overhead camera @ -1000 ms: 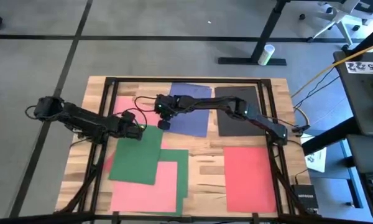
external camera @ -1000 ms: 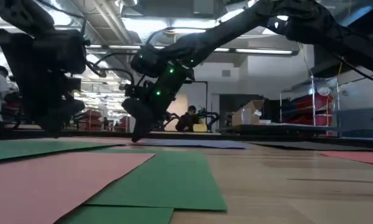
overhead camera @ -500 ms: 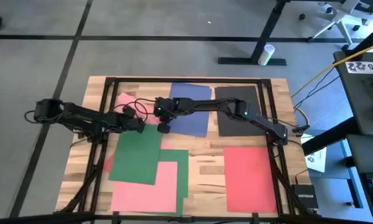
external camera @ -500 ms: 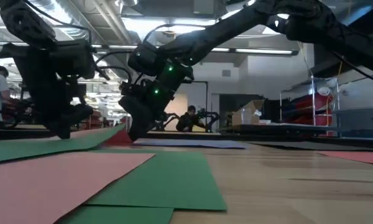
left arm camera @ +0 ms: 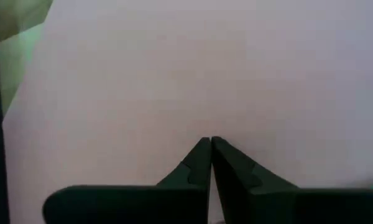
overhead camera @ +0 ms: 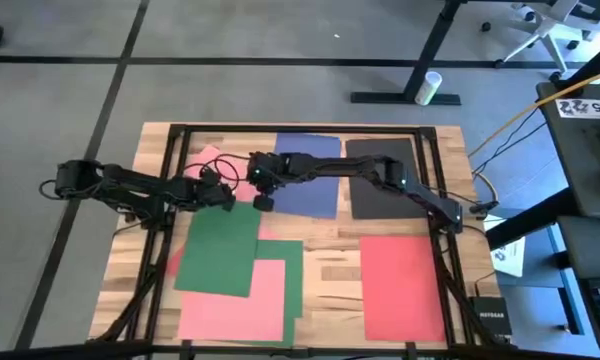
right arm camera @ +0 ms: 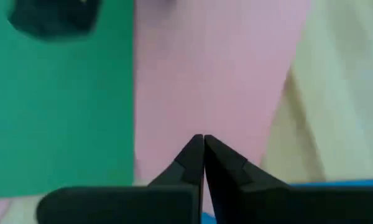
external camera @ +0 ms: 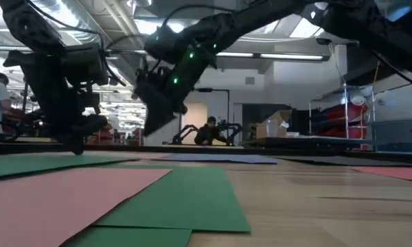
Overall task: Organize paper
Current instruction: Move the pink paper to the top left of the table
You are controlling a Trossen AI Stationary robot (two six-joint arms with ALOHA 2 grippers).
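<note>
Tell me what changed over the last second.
The left end effector moved toward the table's far side, onto the pink construction-paper sheet. The right end effector lifted slightly off the table. The green, black and red sheets stayed put, but the blue sheet shifted slightly to the right.

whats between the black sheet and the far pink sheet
In the high view, the blue sheet lies between the black sheet and the far pink sheet, with the right arm reaching across it.

pink paper [overhead camera: 202, 160], green paper [overhead camera: 220, 250], blue paper [overhead camera: 315, 190], black paper [overhead camera: 380, 200], red paper [overhead camera: 402, 285]
</note>
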